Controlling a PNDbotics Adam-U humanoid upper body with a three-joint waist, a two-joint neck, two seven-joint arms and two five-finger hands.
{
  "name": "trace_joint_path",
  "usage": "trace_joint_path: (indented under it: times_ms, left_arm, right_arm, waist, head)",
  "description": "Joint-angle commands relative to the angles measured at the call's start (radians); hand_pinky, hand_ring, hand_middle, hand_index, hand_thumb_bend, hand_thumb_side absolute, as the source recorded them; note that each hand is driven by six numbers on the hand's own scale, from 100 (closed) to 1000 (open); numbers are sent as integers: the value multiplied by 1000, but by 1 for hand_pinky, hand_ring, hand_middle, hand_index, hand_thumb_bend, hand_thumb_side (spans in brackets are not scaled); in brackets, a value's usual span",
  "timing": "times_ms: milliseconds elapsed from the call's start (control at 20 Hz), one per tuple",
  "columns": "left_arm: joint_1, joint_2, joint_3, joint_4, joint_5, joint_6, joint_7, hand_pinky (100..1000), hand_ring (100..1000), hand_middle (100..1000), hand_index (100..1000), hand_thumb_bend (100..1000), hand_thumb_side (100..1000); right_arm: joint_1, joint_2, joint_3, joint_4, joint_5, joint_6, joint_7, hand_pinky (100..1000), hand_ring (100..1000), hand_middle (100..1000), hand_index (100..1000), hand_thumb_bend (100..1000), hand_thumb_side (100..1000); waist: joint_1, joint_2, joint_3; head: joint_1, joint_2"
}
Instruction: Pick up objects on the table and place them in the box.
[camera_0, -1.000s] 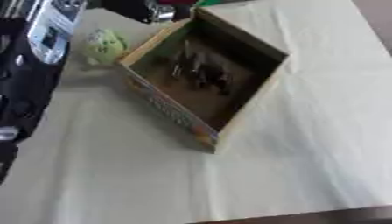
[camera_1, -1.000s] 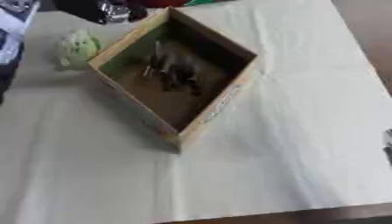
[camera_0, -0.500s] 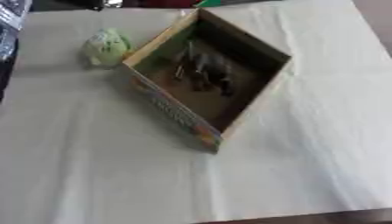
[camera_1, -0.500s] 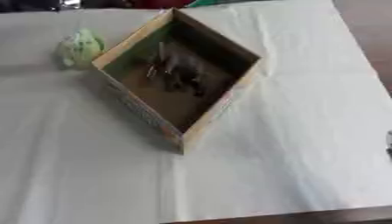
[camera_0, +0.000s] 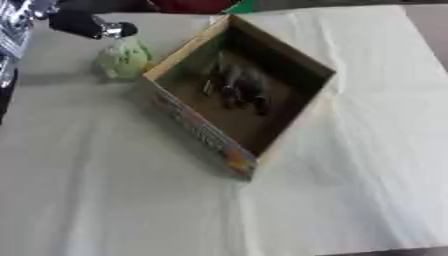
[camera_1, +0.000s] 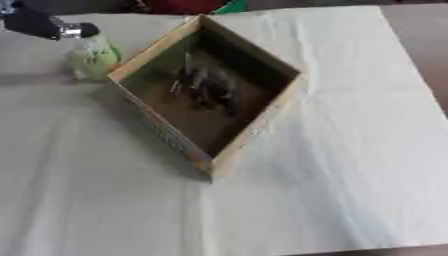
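Note:
An open cardboard box stands askew on the white cloth, its nearest corner pointing toward me. A dark toy animal stands on its floor, too blurred to make out clearly. A pale green rounded object sits on the cloth just outside the box's left wall. My left hand, black with a silver tip, reaches in from the upper left corner and hovers right above the green object, at or near its top. Whether they touch is unclear. My right hand does not show.
The white tablecloth covers the table; its right edge runs down the right side. A red shape and a bit of green lie past the far edge. Part of my left arm shows along the left border.
My left arm was drawn back to the left edge half a second ago, and its hand has now come back over the green object. The view has also shifted slightly. Box and green object stay put.

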Motion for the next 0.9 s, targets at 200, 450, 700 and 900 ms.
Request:
trace_joint_path:
  times_ms: [200, 450, 700, 900]
  left_arm:
    - [-21, 24, 25, 52, -3, -32, -71, 678, 908, 901, 1000, 795, 799]
    - [-18, 23, 31, 78, -39, -24, -85, 671, 906, 894, 1000, 756, 775]
    - [-13, 15, 36, 115, -68, -14, -83, 664, 896, 879, 1000, 717, 788]
    - [-14, 2, 39, 134, -69, -14, -61, 660, 879, 855, 996, 698, 794]
  right_arm:
    - [-9, -22, -8, -19, 11, 15, -9, 803, 1000, 697, 820, 100, 1000]
    - [-11, -18, -7, -19, 12, 19, -12, 803, 1000, 695, 819, 100, 1000]
    - [-10, -15, -6, -19, 12, 20, -13, 804, 1000, 694, 819, 100, 1000]
    - [-11, -13, -7, -19, 13, 21, -13, 805, 1000, 693, 818, 100, 1000]
  waist:
    - [-3, -11, -6]
    - [-4, -4, -10]
    - [-5, 3, -14]
    - [-7, 9, -19]
  head:
    - [4, -21]
    - [7, -28]
    - [11, -33]
    - [16, -37]
